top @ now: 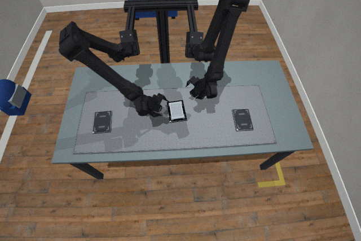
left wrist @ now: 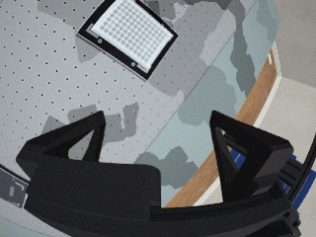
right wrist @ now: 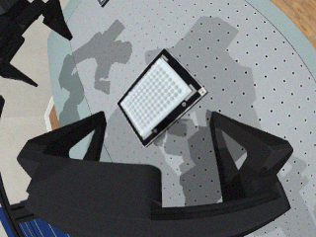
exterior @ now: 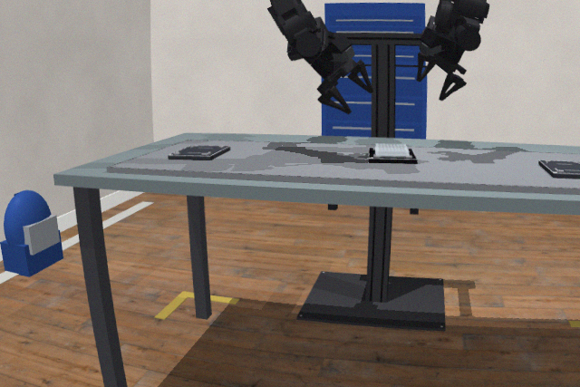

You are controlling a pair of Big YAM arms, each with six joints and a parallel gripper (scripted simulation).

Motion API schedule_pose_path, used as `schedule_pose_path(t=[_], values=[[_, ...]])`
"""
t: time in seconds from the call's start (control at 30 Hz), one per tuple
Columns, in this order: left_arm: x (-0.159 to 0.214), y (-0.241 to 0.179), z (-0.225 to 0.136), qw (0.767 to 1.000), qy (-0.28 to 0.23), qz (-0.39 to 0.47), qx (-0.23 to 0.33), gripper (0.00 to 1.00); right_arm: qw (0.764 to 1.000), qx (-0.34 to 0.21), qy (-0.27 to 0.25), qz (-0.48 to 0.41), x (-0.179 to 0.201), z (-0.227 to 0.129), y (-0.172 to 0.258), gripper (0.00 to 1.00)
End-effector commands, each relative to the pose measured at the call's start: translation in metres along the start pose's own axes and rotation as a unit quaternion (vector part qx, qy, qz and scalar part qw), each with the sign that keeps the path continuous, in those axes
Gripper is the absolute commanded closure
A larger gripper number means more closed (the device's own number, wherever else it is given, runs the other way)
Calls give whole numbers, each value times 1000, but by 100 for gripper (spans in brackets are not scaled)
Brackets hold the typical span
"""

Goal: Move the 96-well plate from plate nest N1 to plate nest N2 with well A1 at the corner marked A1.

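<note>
The white 96-well plate (top: pixel 176 110) (exterior: pixel 391 150) (left wrist: pixel 132 34) (right wrist: pixel 157 94) sits in a black middle nest (top: pixel 172 120) (right wrist: pixel 199 95) and looks flat; its A1 well cannot be read. N1 (top: pixel 242 119) (exterior: pixel 562 169) (left wrist: pixel 14 192) and N2 (top: pixel 102 121) (exterior: pixel 198 152) are empty, each with a pale mark at one corner. My left gripper (top: pixel 188 90) (exterior: pixel 430 89) (left wrist: pixel 157 117) (right wrist: pixel 53 60) is open and empty, high behind the plate on its N1 side. My right gripper (top: pixel 164 107) (exterior: pixel 360 101) (right wrist: pixel 158 117) is open and empty, high above the board on the plate's N2 side.
A perforated grey board (top: pixel 210 133) (exterior: pixel 299 177) carries the nests on the green table (top: pixel 291 115) (exterior: pixel 140 183). The arms' black stand (top: pixel 163 34) (exterior: pixel 382 111) is behind the table. The two grippers hang fairly near each other.
</note>
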State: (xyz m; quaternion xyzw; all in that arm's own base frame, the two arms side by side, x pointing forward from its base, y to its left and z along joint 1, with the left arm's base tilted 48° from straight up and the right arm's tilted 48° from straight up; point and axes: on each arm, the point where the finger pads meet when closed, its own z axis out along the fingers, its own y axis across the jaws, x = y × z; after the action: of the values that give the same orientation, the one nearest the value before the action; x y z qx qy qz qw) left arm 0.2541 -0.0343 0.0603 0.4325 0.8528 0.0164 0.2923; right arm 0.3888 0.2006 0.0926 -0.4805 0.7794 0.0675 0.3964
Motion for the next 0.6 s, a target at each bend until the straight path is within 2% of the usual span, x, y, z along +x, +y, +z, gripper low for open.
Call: schedule_pose_path(t=[0.0,0.23,0.3,0.43,0.57], values=[[5,-5,-24,993,-34,109,17,0,992,26,8,124,-23,29,5,0],[0,-20,-55,972,-116,202,4,0,959,115,70,248,-14,70,12,0],[0,-20,-55,972,-116,202,4,0,959,115,70,248,-14,70,12,0],[-7,-30,-75,950,-165,264,-25,0,925,185,107,314,0,93,26,0],[-14,-37,-89,931,-202,299,-57,0,896,253,128,341,12,106,39,0]])
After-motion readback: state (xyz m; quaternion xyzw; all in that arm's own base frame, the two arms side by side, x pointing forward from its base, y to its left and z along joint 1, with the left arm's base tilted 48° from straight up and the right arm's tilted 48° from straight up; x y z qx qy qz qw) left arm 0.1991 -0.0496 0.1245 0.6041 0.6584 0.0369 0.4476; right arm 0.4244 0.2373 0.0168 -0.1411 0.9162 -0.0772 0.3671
